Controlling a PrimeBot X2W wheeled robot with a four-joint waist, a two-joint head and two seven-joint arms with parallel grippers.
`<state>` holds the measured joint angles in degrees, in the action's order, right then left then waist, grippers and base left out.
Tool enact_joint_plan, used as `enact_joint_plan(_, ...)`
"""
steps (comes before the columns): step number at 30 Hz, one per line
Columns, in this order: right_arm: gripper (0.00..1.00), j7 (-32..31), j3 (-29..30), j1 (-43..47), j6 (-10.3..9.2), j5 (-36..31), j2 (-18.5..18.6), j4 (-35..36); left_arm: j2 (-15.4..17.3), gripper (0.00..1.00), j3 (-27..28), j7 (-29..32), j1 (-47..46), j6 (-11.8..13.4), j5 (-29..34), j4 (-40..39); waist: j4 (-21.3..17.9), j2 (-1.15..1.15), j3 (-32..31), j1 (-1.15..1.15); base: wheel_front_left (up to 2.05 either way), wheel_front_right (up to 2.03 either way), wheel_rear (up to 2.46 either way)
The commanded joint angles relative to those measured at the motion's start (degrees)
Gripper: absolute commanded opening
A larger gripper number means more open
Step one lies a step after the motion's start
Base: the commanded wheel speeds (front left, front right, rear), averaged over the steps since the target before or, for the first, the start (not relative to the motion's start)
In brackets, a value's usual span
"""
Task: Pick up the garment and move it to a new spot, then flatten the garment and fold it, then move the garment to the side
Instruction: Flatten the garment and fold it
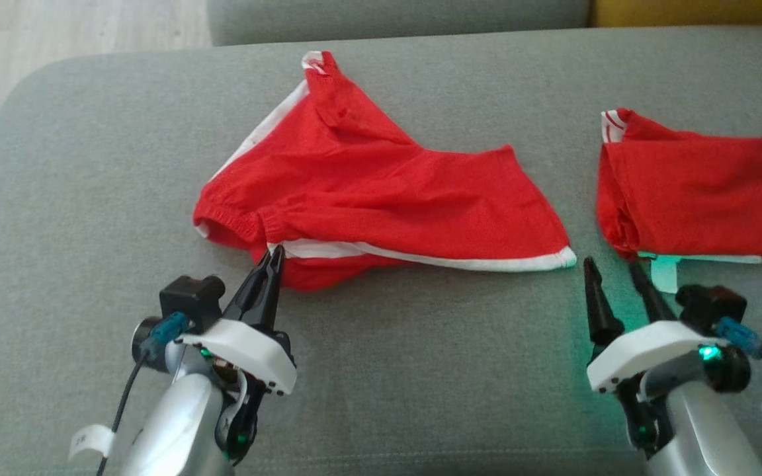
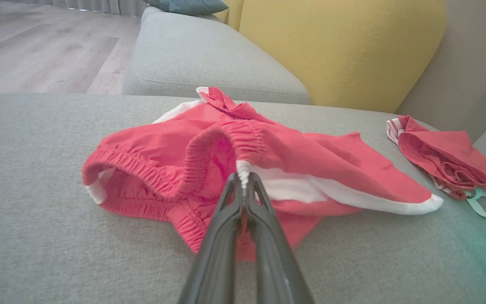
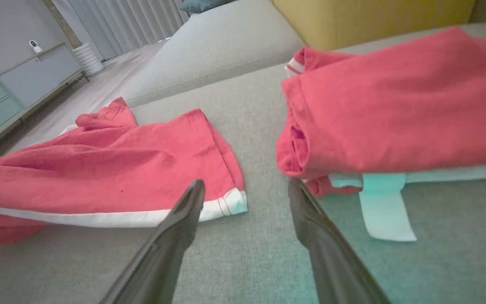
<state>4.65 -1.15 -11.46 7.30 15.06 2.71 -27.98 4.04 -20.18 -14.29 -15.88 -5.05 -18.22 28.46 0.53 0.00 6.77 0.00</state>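
Red shorts with white trim (image 1: 381, 192) lie rumpled in the middle of the grey cushion (image 1: 90, 198). My left gripper (image 1: 276, 254) is shut on their near waistband edge, pinching the white trim (image 2: 243, 169) between both fingertips. The shorts (image 2: 268, 156) bunch up around that grip, with the elastic waistband (image 2: 141, 173) curling to the left. My right gripper (image 1: 611, 266) hovers open above bare cushion, between the shorts' white hem corner (image 3: 230, 202) and a second red garment; nothing lies between its fingers (image 3: 184, 219).
A folded red garment (image 1: 698, 192) with a pale tag (image 3: 384, 207) sits at the right of the cushion. A yellow backrest (image 2: 340, 46) rises behind. Wooden floor (image 1: 57, 33) lies past the cushion's far left edge. Bare cushion spreads in front of and left of the shorts.
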Motion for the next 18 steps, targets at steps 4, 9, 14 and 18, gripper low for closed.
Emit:
enact_joint_plan(4,1.0,-0.35,-2.92,-2.23,0.19,5.03,0.17,-2.55,1.04,0.0,1.56,-0.7,-0.88,0.37,0.79,-3.24,0.87,0.0,-0.48,0.0,0.0,0.0,0.0)
enact_joint_plan(9,1.0,0.64,-4.88,-5.74,0.19,8.58,0.17,-9.82,0.73,0.0,1.01,-0.7,-0.04,0.44,1.15,-4.23,1.06,0.0,-0.36,0.0,0.0,0.0,0.0)
enact_joint_plan(14,1.0,3.12,-6.63,-9.93,0.19,11.53,0.17,-17.39,0.38,0.0,0.38,-0.71,0.37,0.36,1.23,-4.36,1.57,0.0,-0.41,0.0,0.0,0.0,0.0)
enact_joint_plan(18,1.0,5.08,-8.36,-12.86,0.19,13.65,0.17,-22.69,0.19,0.0,-0.1,-0.71,0.47,0.25,1.34,-4.27,2.04,0.0,-0.27,0.0,0.0,0.0,0.0)
